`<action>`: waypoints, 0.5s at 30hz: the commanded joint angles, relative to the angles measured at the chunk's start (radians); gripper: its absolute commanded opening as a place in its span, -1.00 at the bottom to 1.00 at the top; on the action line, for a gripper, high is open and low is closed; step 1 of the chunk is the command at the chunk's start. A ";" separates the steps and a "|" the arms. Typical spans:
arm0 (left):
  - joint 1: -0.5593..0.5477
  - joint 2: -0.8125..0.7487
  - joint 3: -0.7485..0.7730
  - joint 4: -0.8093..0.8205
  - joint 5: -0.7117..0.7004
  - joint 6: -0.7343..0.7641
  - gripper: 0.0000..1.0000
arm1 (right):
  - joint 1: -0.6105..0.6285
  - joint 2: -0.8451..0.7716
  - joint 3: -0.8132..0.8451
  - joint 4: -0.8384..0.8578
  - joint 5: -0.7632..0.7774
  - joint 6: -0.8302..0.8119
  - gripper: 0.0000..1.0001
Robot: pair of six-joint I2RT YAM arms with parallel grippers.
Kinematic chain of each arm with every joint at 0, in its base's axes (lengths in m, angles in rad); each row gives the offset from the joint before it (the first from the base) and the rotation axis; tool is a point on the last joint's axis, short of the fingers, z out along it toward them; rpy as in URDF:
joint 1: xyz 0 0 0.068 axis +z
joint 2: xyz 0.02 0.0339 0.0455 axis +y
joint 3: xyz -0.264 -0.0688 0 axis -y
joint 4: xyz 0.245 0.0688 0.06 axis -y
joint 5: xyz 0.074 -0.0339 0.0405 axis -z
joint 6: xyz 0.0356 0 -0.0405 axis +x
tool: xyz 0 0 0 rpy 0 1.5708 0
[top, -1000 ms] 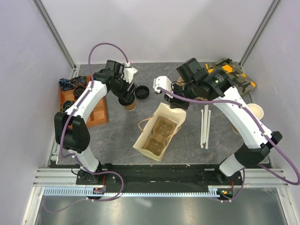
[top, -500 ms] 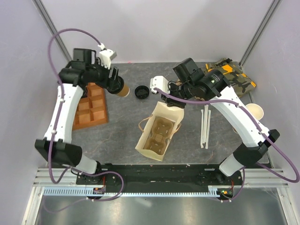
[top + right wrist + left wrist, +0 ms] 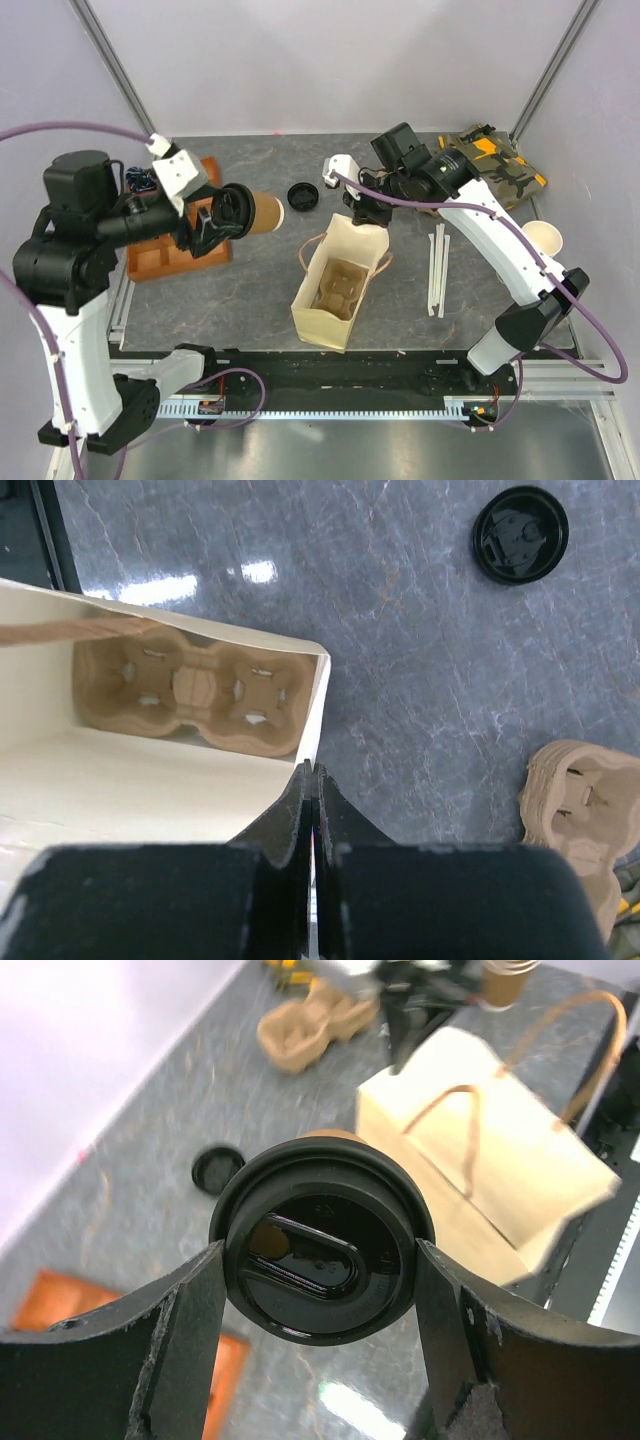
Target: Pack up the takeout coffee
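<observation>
— At nine o'clock from the paper bag (image 3: 318, 328), what does the left gripper (image 3: 238, 213) have?
— Its fingers (image 3: 170, 1360) are clamped on the takeout coffee (image 3: 266, 213), one on each side of the black lid. The cup lies sideways, lid toward the wrist camera, base pointing to three o'clock, well apart from the bag.
— And beside that arm?
— An orange tray (image 3: 150, 262), at the nine o'clock edge of the desk (image 3: 250, 290).
— The middle?
— A loose black lid (image 3: 302, 196) lies flat at eleven o'clock from the bag. The bag stands open with a pulp cup carrier (image 3: 335, 287) in its bottom.
— The right gripper (image 3: 358, 215)?
— Fingers pinched tight on the bag's rim at its twelve o'clock side.
— Further right?
— A few pale sticks (image 3: 437, 265) at three o'clock from the bag, then a stack of pale cups (image 3: 545, 238) by the desk's three o'clock edge.
</observation>
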 commanded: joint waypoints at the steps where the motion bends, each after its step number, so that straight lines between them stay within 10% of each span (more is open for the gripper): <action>1: -0.015 -0.027 0.038 -0.177 0.138 0.152 -0.44 | -0.009 -0.004 0.027 0.062 -0.123 0.009 -1.00; 9: -0.141 0.037 0.118 -0.102 0.131 0.122 -0.44 | -0.007 0.096 0.182 -0.026 -0.145 0.012 -1.00; 15: -0.477 0.080 0.120 -0.031 -0.105 0.123 -0.46 | 0.008 0.120 0.242 -0.065 -0.116 0.027 -1.00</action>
